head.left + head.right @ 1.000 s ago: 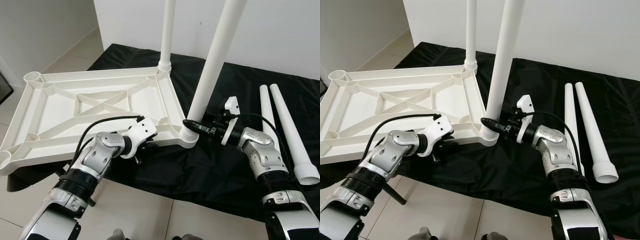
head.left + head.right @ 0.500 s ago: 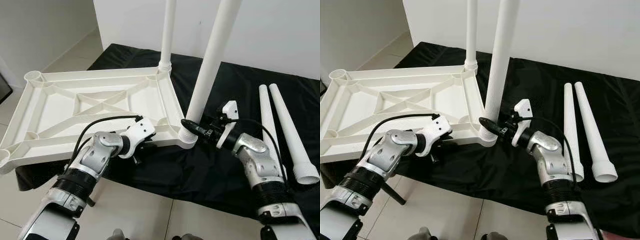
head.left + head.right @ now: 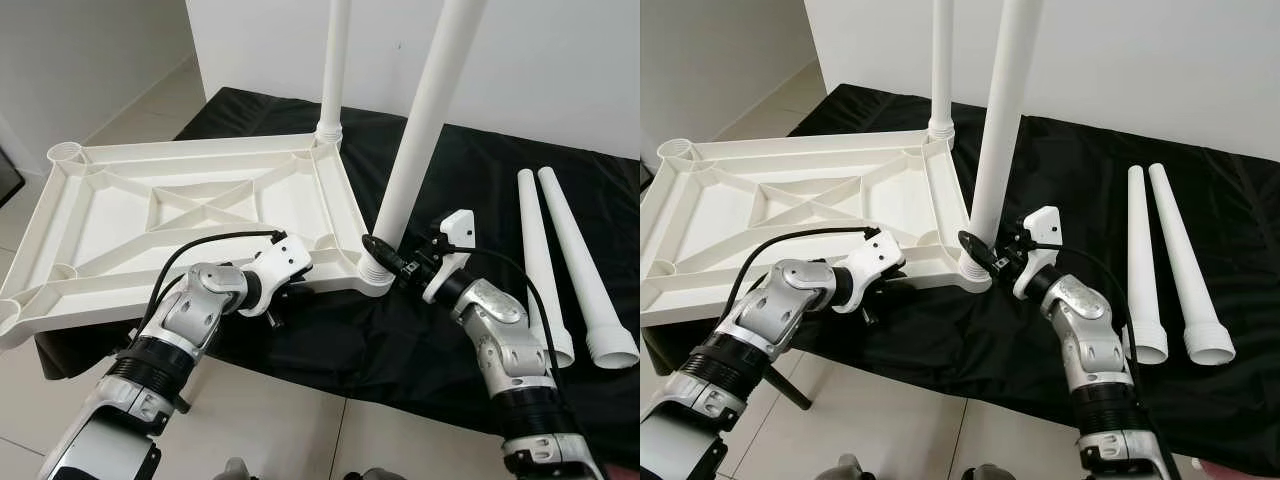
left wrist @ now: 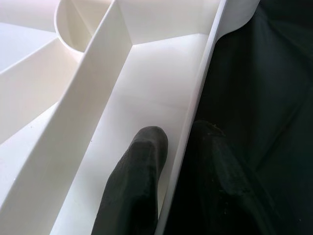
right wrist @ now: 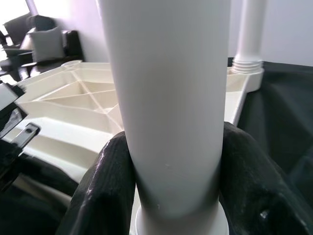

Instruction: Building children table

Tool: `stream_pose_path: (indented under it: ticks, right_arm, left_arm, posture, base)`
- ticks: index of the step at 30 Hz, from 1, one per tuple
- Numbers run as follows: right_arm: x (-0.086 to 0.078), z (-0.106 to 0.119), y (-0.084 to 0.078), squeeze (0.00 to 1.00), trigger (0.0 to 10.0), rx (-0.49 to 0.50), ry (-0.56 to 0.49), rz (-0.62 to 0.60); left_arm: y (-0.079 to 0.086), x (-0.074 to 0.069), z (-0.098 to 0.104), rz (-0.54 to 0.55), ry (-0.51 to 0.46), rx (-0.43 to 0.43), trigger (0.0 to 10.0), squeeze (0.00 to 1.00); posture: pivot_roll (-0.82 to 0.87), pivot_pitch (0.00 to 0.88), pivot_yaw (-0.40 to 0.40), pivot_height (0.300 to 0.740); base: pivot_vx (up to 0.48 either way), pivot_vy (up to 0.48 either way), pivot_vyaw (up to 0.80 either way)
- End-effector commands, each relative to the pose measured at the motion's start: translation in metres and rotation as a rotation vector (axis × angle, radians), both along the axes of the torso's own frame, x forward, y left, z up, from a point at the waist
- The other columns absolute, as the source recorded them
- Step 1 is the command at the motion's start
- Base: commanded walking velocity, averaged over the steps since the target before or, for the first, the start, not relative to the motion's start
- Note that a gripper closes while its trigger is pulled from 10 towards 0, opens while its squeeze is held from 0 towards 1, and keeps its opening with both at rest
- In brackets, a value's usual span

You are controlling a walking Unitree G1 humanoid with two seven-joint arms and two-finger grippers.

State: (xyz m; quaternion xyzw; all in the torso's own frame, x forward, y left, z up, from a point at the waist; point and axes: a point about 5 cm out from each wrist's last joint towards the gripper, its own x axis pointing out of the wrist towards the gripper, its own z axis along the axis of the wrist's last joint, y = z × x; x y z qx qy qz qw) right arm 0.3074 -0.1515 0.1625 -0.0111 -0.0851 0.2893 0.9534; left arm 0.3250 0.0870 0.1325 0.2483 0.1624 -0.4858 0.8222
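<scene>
Desk (image 3: 470, 170): covered in black cloth; carries all parts.
Tabletop panel (image 3: 190, 215): white, lies underside up, ribs showing; its left end overhangs the desk edge.
Near leg (image 3: 420, 140): stands in the panel's near right corner socket, long axis close to vertical, leaning slightly right at the top. A far leg (image 3: 333, 70) stands upright in the far right corner socket.
Spare legs (image 3: 545, 260): two, lying side by side on the cloth at the right, well apart from the panel.
Right tool (image 3: 385, 262): clamped on the near leg just above its ribbed collar, one finger (image 5: 115, 181) each side of the tube.
Left tool (image 4: 181, 161): pinches the panel's near rim, one finger inside, one outside; steadies it.
Key relation: leg axis runs straight up from the right tool; judged still seating, so any push or twist should follow that axis down into the socket.
</scene>
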Motion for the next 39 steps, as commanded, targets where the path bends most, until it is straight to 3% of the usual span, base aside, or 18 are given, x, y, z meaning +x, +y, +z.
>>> stream_pose_path:
  ticks: [1,11,21,31,32,33,34,35,39]
  right_arm:
    - [-0.001,0.012,0.002,0.00,0.0,0.031,-0.045,-0.057]
    - [-0.008,0.014,0.011,0.00,0.0,0.009,-0.080,-0.213]
    - [-0.020,0.010,0.030,0.00,0.0,0.083,-0.025,-0.366]
    - [-0.025,0.007,0.035,0.00,0.0,0.092,-0.001,-0.396]
    - [-0.025,0.007,0.037,0.00,10.0,0.097,0.010,-0.372]
    - [-0.025,0.007,0.037,0.00,10.0,0.097,0.010,-0.372]
    - [-0.025,0.007,0.039,0.90,10.0,0.093,0.013,-0.350]
    - [-0.026,0.008,0.040,1.00,10.0,0.105,0.013,-0.320]
    - [-0.026,0.007,0.042,1.00,10.0,0.106,0.029,-0.284]
  left_arm:
    - [-0.003,-0.003,-0.005,-0.015,0.013,0.028,10.0,0.00]
    - [-0.003,-0.004,-0.006,-0.013,0.019,0.028,10.0,0.00]
    - [-0.002,-0.004,-0.006,-0.012,0.021,0.032,10.0,0.00]
    - [-0.002,-0.003,-0.006,-0.014,0.022,0.033,10.0,0.00]
    - [-0.002,-0.003,-0.006,-0.015,0.022,0.033,10.0,0.00]
    - [-0.002,-0.003,-0.006,-0.015,0.022,0.033,10.0,0.00]
    - [-0.003,-0.003,-0.006,-0.017,0.021,0.033,10.0,0.00]
    - [-0.003,-0.003,-0.006,-0.017,0.020,0.032,10.0,0.00]
    - [-0.004,-0.003,-0.005,-0.017,0.019,0.030,10.0,0.00]
  posture:
    - [-0.07,0.026,-0.006,0.740]
    - [-0.06,0.032,-0.005,0.740]
    - [-0.06,0.038,-0.003,0.740]
    - [-0.06,0.034,0.001,0.740]
    - [-0.06,0.031,0.000,0.740]
    - [-0.06,0.031,0.000,0.740]
    - [-0.06,0.030,-0.001,0.740]
    - [-0.06,0.026,-0.001,0.740]
    - [-0.07,0.024,-0.002,0.740]
  base:
    - [0.000,0.000,0.00]
    - [0.000,0.000,0.00]
    - [0.000,0.000,0.00]
    - [0.000,0.000,0.00]
    - [0.000,0.000,0.00]
    - [0.000,0.000,0.00]
    - [0.000,0.000,0.00]
    - [0.000,0.000,0.00]
    - [0.000,0.000,0.00]
